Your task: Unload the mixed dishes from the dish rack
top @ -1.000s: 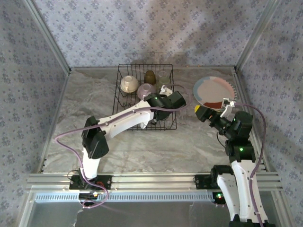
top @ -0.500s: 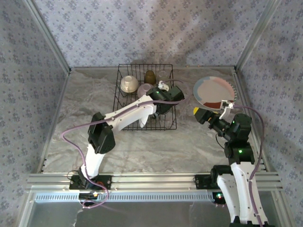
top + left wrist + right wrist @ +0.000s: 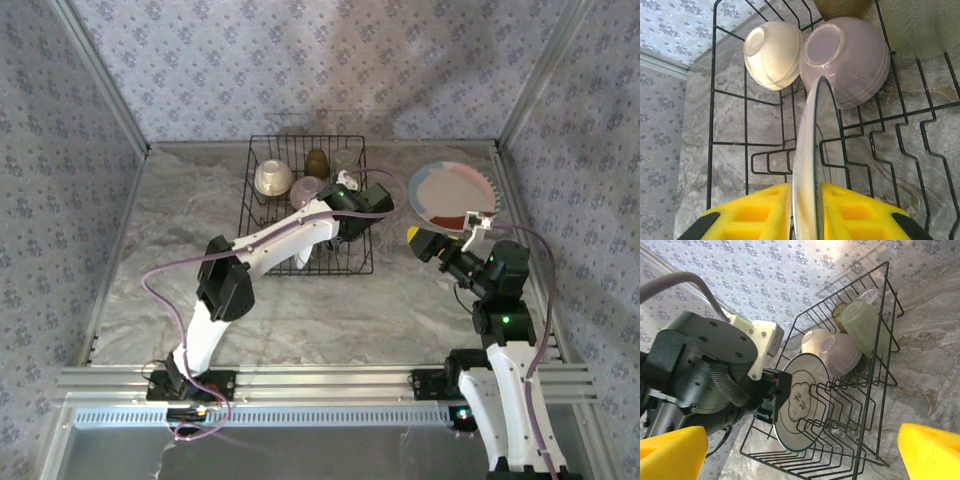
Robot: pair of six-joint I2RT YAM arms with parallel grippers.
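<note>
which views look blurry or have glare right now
left wrist: left claw pads soft, plate rim glossy, lilac bowl sharp; right wrist: right claw pads blurred, bright patch on the wall; top external: even light, faint shadow on the back wall

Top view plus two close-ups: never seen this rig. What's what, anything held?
Two robot arms are bolted at the near edge of a table, each ending in a two-finger gripper. The top view looks down from above and behind them; the other two come from a camera on each wrist. On the table stands a black wire dish rack holding a cream bowl, a lilac bowl and an olive cup. The left gripper is closed on the rim of a plate standing upright in the rack. The right gripper is open, holding nothing; a second plate lies flat on the table near it.
</note>
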